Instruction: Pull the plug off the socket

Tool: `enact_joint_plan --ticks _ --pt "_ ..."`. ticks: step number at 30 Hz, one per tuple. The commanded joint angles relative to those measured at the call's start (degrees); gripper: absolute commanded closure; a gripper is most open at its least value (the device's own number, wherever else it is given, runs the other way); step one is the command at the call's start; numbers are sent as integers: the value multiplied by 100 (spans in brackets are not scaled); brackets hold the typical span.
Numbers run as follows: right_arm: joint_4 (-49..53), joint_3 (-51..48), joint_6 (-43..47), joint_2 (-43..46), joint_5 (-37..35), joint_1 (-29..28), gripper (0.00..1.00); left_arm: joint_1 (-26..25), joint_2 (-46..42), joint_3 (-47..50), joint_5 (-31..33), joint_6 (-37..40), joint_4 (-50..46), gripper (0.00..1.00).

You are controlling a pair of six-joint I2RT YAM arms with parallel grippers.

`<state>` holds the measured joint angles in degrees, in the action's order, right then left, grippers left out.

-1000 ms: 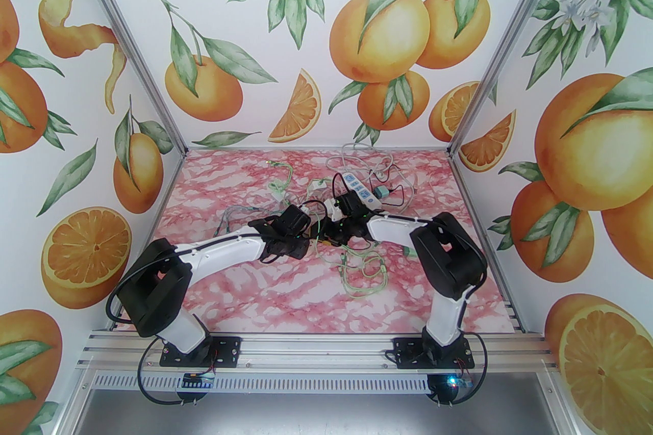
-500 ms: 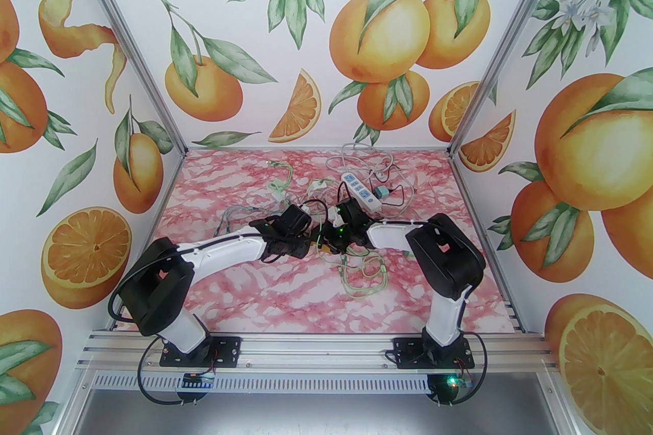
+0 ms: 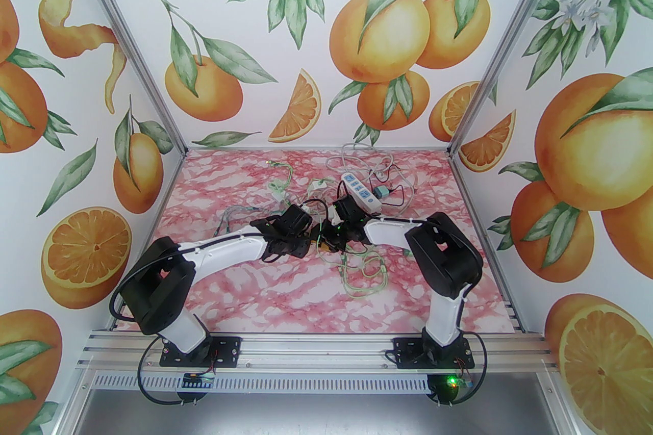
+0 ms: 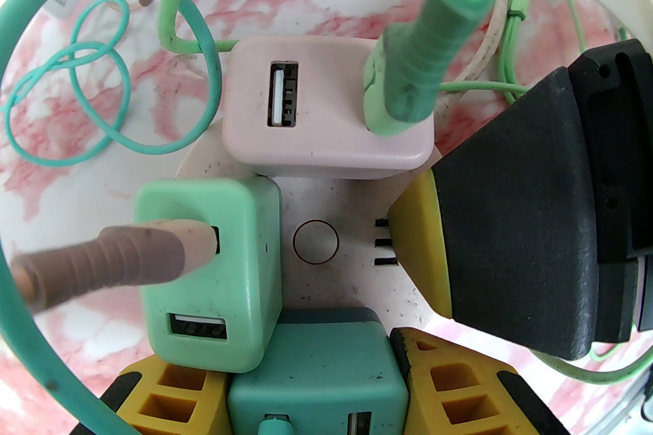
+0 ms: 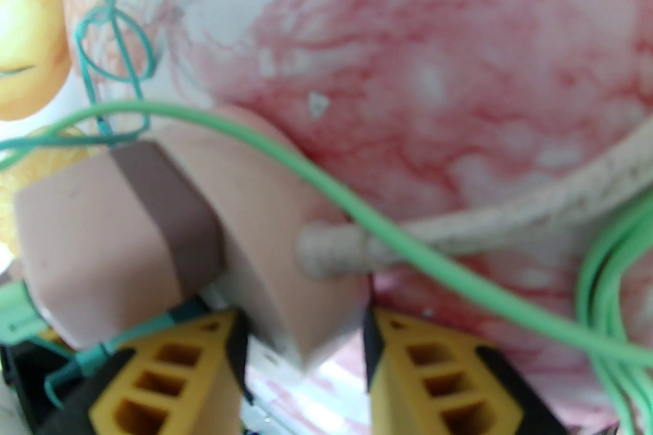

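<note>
Teal plug (image 4: 326, 382) clamped in left gripper (image 4: 301, 351)

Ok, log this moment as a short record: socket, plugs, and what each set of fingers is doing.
socket: socket hub, round, white, chargers plugged in
plug: teal charger, seated in the hub
left gripper: fingers shut on the teal charger
right gripper: fingers clamp the hub's rim
other plugs: pink charger, green charger, both seated
step: pull not yet done
</note>
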<state>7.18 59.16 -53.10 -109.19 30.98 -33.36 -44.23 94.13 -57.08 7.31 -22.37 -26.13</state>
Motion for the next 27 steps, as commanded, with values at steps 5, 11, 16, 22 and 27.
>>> enact_joint_plan --ticks 5,11,16,22,27 --pt "1378 -21 445 -441 -1128 -97 64 101 45 -383 -988 -321 -50 69" --pt "1566 -27 529 -480 -1270 -92 67 334 -146 -339 -1389 -564 142 71" --pt "1576 -14 537 -516 -1269 -100 67 62 0 -600 -838 -191 -269 71" --pt "1637 69 553 -590 -1297 -110 68 -470 295 -851 177 40 -761 75" --pt "1759 112 632 -606 -1385 -126 68 -548 290 -875 377 -38 -824 76"
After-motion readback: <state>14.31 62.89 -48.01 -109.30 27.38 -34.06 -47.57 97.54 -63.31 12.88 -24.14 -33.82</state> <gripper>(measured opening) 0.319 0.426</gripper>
